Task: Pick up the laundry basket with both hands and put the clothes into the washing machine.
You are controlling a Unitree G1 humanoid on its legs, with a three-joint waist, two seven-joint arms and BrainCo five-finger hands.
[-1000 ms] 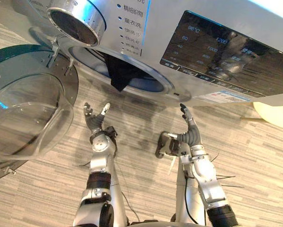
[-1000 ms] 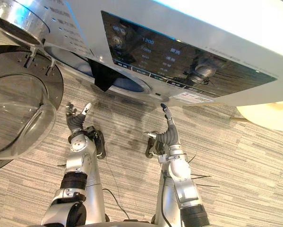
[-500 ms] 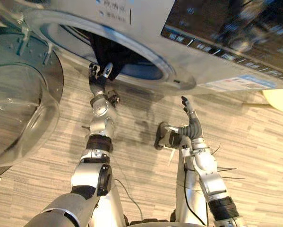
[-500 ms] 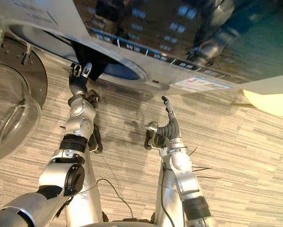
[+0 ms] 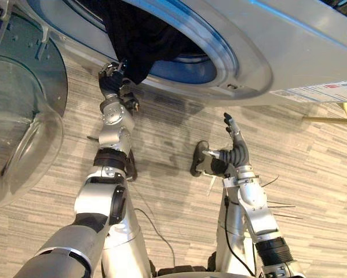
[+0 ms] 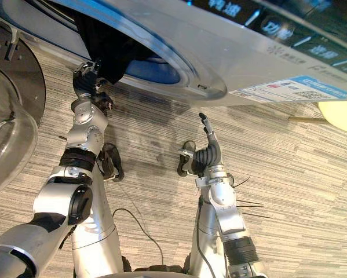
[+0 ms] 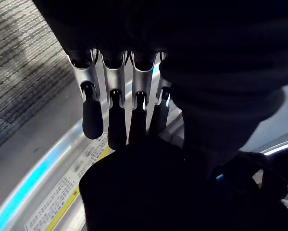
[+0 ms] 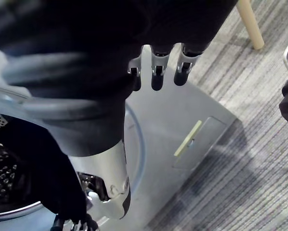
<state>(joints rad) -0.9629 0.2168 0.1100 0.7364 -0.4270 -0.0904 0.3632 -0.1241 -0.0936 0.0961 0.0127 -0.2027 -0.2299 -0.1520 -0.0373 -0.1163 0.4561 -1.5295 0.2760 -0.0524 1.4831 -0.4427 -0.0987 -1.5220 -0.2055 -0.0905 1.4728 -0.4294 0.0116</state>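
The glass door (image 5: 22,116) of the washing machine (image 5: 260,52) is swung wide at the left. Beside it, the left hand (image 5: 110,78) is now brought forward to the lower rim of the drum opening, where a second ago it was held over the floor (image 5: 312,174). The arm is stretched out almost fully. The head camera has also been tipped closer to the drum, so part of the shift is the view's own.

The dark garment (image 5: 139,40), the clothes of the task, is draped out of the drum mouth, and its hanging end is met by the hand. The left fingers (image 7: 92,120) are kept side by side and curled, tips at the cloth, closing on it. The load is judged nearly in, with only the trailing end left to be pushed inside.

To the right, the right hand (image 5: 234,147) is kept lifted before the machine's front. Its fingers are straight and upright, the thumb is spread aside, and nothing is held.
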